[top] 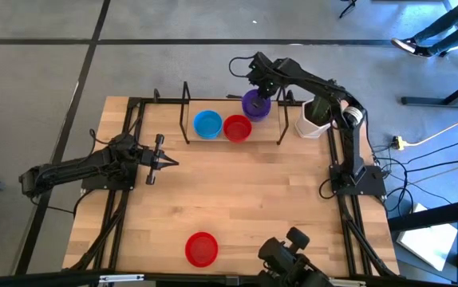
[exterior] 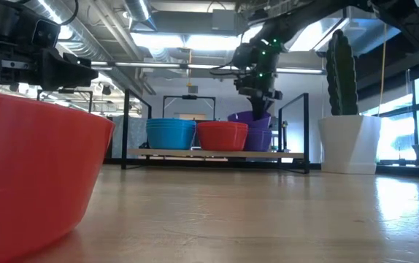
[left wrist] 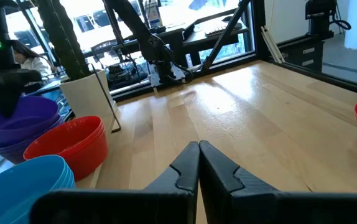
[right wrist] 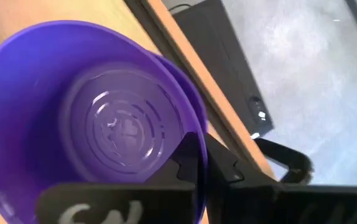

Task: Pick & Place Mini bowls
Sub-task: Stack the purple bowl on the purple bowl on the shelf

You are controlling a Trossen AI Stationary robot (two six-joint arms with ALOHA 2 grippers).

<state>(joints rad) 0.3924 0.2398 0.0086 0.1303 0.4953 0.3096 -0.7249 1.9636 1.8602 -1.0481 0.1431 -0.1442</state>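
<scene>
Right gripper (right wrist: 202, 163) clamped on smooth round purple bowl (right wrist: 97, 112) rim, left gripper (left wrist: 198, 163) pressed together over wood-grain table (top: 245, 191)

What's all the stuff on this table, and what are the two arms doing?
Blue bowls: one stack, on the rack at the table's far edge, leftmost.
Red bowls: one stack, on the rack, middle.
Purple bowls: one stack, on the rack, rightmost; the top one sits tilted.
Single red bowl: one, alone near the front edge.
Rack: one, black frame, far edge.
Cactus pot: one, white, right of the rack.
Left gripper: jaws shut, empty, over the table's left-middle.
Right gripper: jaws shut on the top purple bowl's rim.
</scene>
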